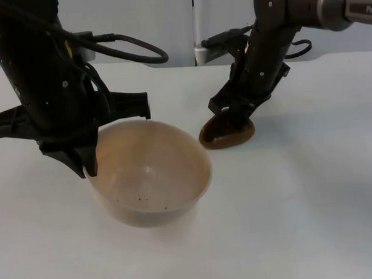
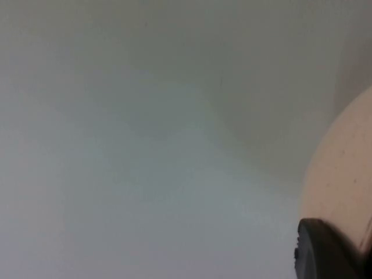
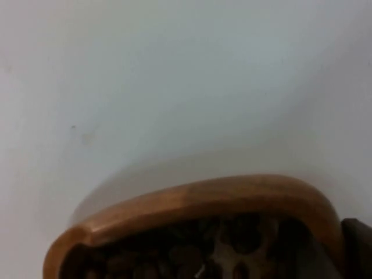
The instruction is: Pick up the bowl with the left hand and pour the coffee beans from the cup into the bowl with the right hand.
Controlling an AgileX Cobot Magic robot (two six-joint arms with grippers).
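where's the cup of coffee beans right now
In the top view the brown cup sits on the white table at the right hand, just right of and behind the bowl; the right wrist view shows beans inside.

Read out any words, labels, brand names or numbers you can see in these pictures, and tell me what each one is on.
"PiP": white letters on the right arm's grey upper link, cut off by the picture's edge, so the full word cannot be read.
Bowl: no text.
Cup of coffee beans: no text.
Table: no text.
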